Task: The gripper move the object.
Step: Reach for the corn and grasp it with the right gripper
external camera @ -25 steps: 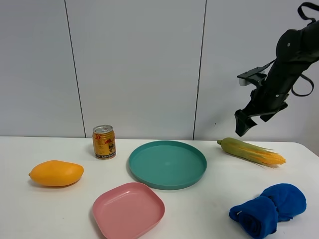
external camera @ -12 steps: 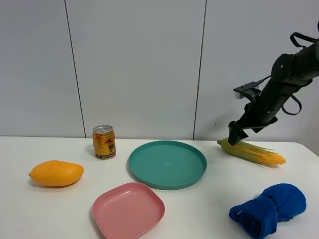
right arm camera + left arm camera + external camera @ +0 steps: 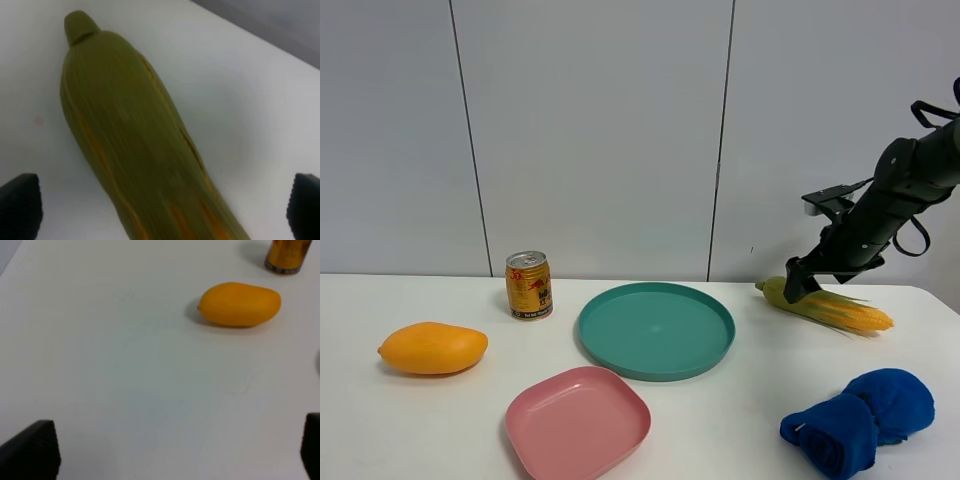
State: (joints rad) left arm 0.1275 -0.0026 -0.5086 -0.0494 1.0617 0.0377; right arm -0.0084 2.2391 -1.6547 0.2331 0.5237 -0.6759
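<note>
The corn cob (image 3: 825, 304) lies on the white table at the far right, green husk end to the left, yellow kernels to the right. My right gripper (image 3: 798, 284) has come down right at its husk end. In the right wrist view the husk (image 3: 125, 145) fills the space between the two fingertips (image 3: 20, 210), which stand wide apart, open, one on each side of the cob. My left gripper (image 3: 175, 455) is open over bare table; it does not show in the exterior view.
An orange mango (image 3: 432, 347) lies at the left and also shows in the left wrist view (image 3: 240, 304). A gold can (image 3: 529, 285), a teal round plate (image 3: 656, 330), a pink square plate (image 3: 578, 421) and a blue cloth (image 3: 860, 418) are on the table.
My right arm has come down from above the table to the corn's husk end. Nothing else has moved.
</note>
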